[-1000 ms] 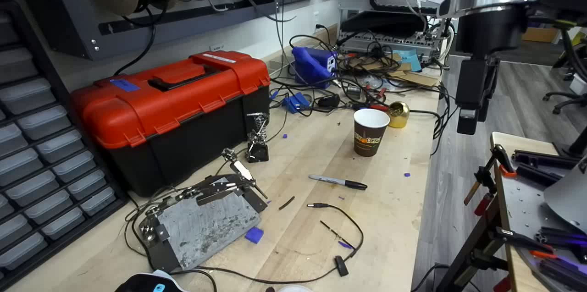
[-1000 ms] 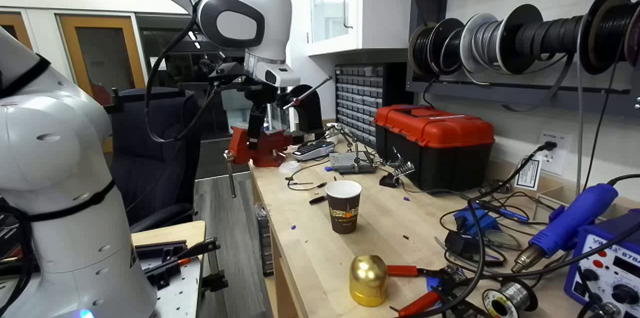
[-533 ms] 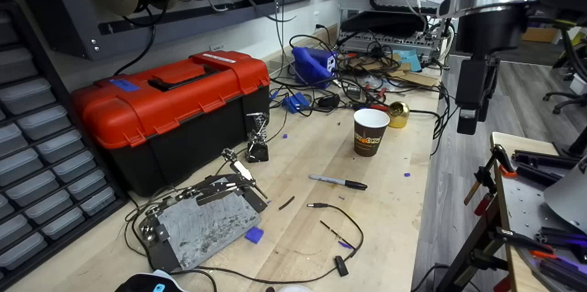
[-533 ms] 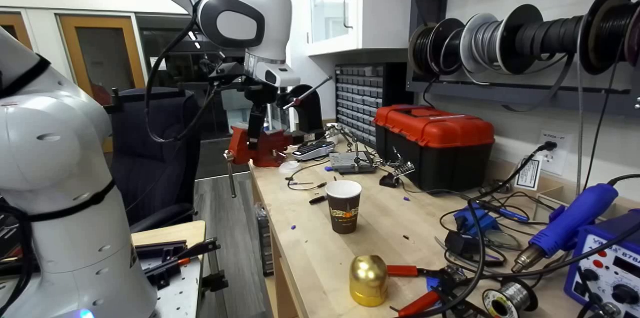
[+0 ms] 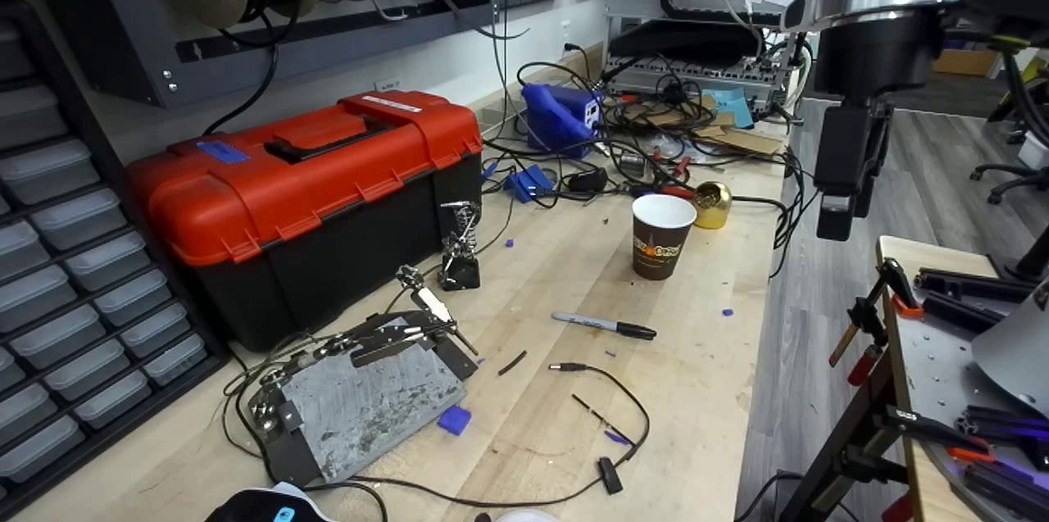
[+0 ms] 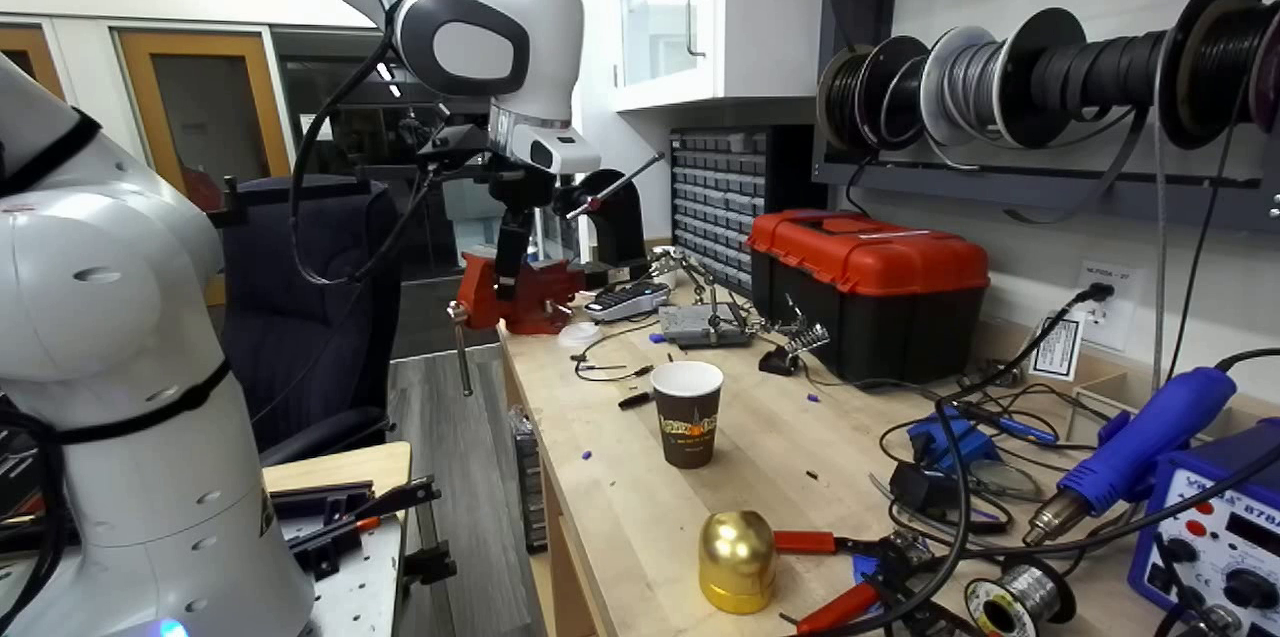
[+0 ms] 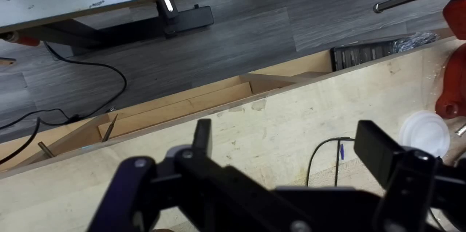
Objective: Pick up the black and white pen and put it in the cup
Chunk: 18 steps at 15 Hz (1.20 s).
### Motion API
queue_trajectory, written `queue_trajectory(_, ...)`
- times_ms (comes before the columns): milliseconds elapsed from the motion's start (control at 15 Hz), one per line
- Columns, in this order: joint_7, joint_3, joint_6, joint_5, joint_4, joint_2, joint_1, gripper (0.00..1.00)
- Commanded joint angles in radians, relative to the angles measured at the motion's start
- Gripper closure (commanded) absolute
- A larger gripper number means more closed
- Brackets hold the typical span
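The tool (image 7: 285,135) is blurred in its near parts and cut off by the wrist view's lower edge. To its right there, it partly covers a round white lid (image 7: 424,130), and a red vise (image 7: 454,93) leaves the frame. In an exterior view, lower than the tool, the cup (image 6: 688,427) hides all but a dark end of the pen (image 6: 636,401).

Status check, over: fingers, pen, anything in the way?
Fingers open, holding nothing. Pen lying on bench, apart from upright cup. Black cable near pen, not touching it.

Pale wooden bench (image 5: 697,424), cup (image 5: 657,247) (upright), black and white pen (image 5: 604,325) near it, red-lidded toolbox (image 5: 315,215)
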Motion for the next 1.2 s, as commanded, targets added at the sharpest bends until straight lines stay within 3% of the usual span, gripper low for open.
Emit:
queue_trajectory(0,-0.002,0.004,-0.003,0.002,0.001,-0.001,-0.005,0.00)
queue_trajectory(667,0.000,0.016,0.040,-0.017,0.042,0.081,-0.013,0.00)
queue_trajectory(1133,0.068,0.084,0.111,-0.156,0.179,0.257,-0.019,0.00)
